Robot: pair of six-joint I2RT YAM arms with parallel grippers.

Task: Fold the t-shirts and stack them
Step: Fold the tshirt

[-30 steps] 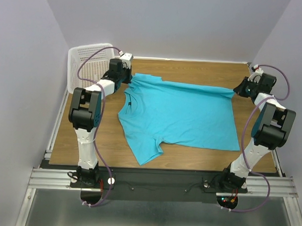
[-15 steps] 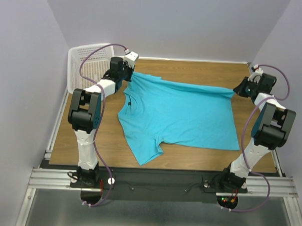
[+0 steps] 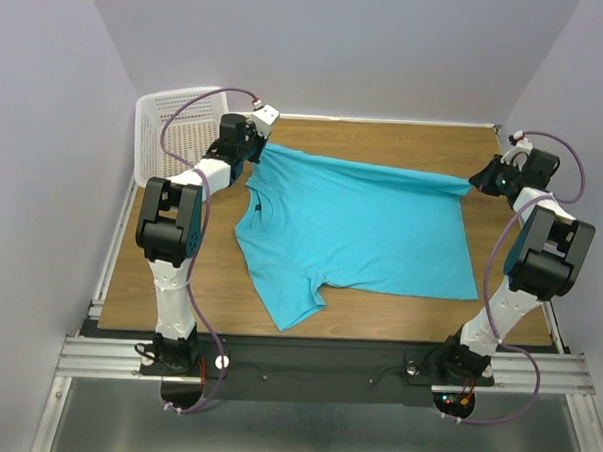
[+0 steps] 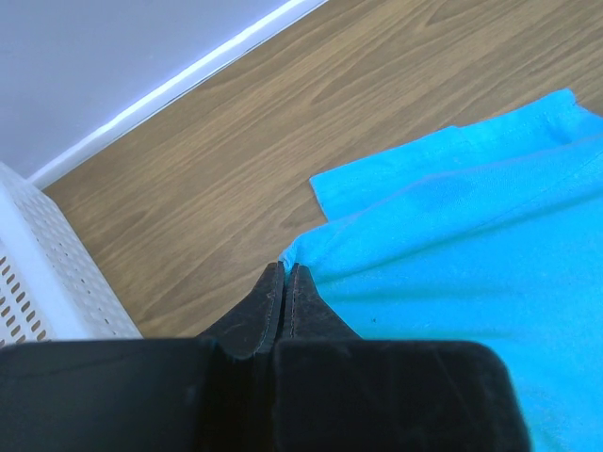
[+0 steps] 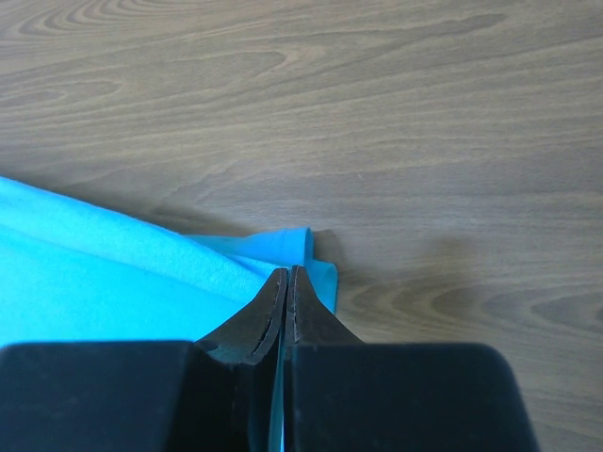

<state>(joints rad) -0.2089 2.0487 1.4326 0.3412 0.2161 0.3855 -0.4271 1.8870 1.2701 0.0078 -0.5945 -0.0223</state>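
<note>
The plain turquoise short-sleeved cloth t-shirt (image 3: 361,229) lies spread over the middle of the table between the two arms. Its crew neck points toward the left arm, its straight hem runs along the right side, and one sleeve fans out toward the near edge. The fabric is matte and soft and mostly flat. A raised ridge runs along the far edge, where the cloth is drawn between the two grippers. A small dark neck label (image 3: 257,210) sits inside the collar; any writing on it is too small to read. The left gripper (image 4: 285,273) has its black tapered fingers pressed together on the far-left corner of the t-shirt, by the far sleeve, with cloth bunched at the tips. The right gripper (image 5: 286,275) likewise pinches the far-right corner, where the doubled edge of the hem shows just past its closed tips. The brown wood-grain laminate table (image 3: 385,140) has a smooth surface with streaked grain. A white plastic mesh basket (image 3: 176,130), with perforated walls and rounded corners, stands at the far-left corner of the table, just beside the left gripper. Purple cables (image 3: 191,116) loop above each wrist, and pale grey walls (image 3: 339,48) enclose the table.
</note>
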